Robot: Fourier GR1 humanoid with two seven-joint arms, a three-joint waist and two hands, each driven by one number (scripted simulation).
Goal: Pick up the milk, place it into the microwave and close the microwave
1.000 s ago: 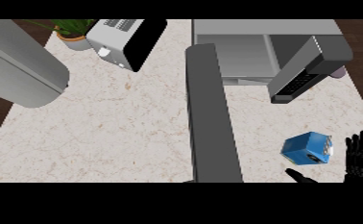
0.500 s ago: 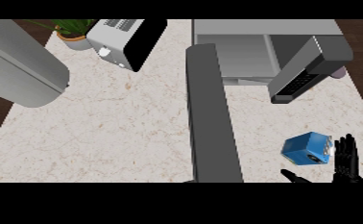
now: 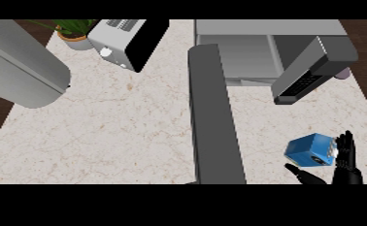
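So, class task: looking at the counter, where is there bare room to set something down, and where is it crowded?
The widest bare patch of counter lies between the toaster and the open microwave door. A narrower strip runs right of that door, below the microwave. It is crowded at the lower right, where the right hand sits beside the milk.

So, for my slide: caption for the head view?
Right hand open beside the blue milk carton on the counter; microwave door open.

No legible text, brand, number or sign appears. The blue milk carton (image 3: 309, 151), lower right of the frame, bears a pale patch whose markings are too small to read.
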